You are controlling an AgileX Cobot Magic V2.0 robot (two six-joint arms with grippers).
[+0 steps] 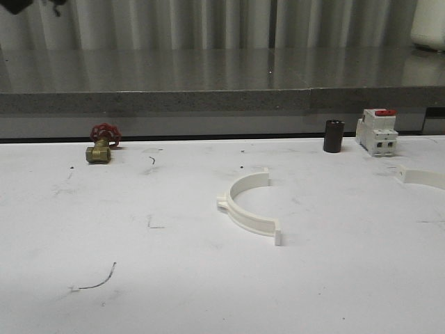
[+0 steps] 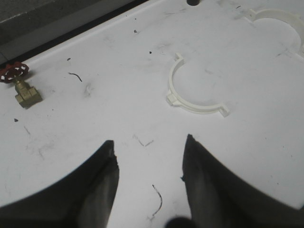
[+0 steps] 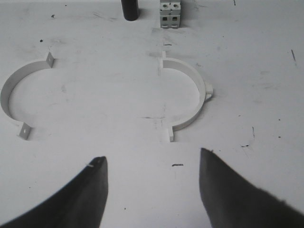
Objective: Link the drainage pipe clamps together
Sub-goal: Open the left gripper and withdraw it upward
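Two white half-ring drainage pipe clamps lie flat and apart on the white table. One clamp (image 1: 243, 209) lies mid-table, its open side facing right. The other clamp (image 1: 423, 177) is cut off by the right edge of the front view. In the right wrist view the mid-table clamp (image 3: 5, 97) and the other clamp (image 3: 201, 92) face each other with a gap between their end tabs. My right gripper (image 3: 152, 154) is open above bare table, short of both. My left gripper (image 2: 149, 139) is open too, short of the nearer clamp (image 2: 197, 109); the farther clamp (image 2: 280, 13) lies beyond.
A brass valve with a red handwheel (image 1: 103, 144) stands at the back left. A black cylinder (image 1: 334, 136) and a white red-topped breaker (image 1: 377, 131) stand at the back right. A grey ledge (image 1: 208, 101) runs behind the table. Pen marks dot the tabletop.
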